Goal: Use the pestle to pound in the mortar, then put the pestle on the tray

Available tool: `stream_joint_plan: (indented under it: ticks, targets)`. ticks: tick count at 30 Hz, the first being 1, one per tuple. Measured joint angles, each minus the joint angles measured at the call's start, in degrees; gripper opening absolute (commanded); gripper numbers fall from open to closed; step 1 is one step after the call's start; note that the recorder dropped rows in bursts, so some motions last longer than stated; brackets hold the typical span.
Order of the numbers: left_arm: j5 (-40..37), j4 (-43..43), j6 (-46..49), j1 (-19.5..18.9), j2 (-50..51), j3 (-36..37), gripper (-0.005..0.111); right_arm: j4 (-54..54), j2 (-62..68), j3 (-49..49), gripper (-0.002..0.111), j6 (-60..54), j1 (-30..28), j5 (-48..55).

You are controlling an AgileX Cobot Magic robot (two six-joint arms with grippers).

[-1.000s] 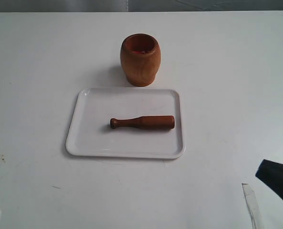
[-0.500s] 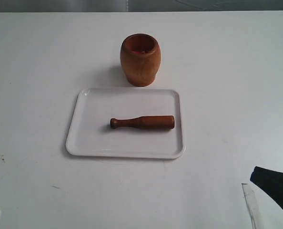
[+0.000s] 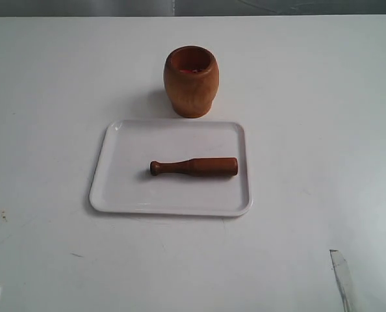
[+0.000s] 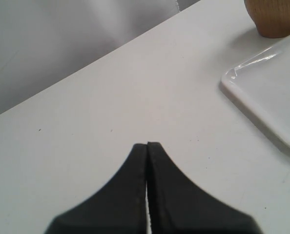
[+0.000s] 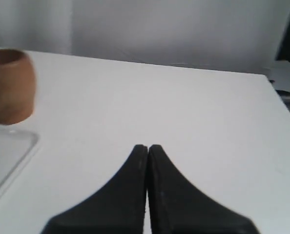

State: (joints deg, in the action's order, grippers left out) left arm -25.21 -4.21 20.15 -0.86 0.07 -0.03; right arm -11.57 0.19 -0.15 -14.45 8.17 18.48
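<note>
Dark brown wooden club-shaped pestle [image 3: 194,167] lies flat on the glossy white rectangular tray [image 3: 134,146], near the light brown barrel-shaped mortar [image 3: 191,81]. Jaws of left gripper [image 4: 147,145] and right gripper [image 5: 148,146]: together, empty. Advice: keep both grippers away, the pestle is already placed.

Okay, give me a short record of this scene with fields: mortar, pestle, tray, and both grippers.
mortar: upright on the table, close behind the tray's far rim
pestle: lying flat in the tray, thick end toward the right of the exterior view
tray: flat on the table, holding only the pestle
left gripper: shut, empty, over bare table near a tray corner
right gripper: shut, empty, over bare table
</note>
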Motion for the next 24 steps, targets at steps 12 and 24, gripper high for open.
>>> stream_joint_plan:
  ticks: [12,24]
  targets:
    - [0.00,0.00,0.00,0.00,0.00,0.00,0.000,-4.31,0.00,0.00,0.000,0.98,-7.00,0.29]
    - [0.00,0.00,0.00,0.00,0.00,0.00,0.000,-4.42,0.00,0.00,0.000,1.11,-7.00,0.29]
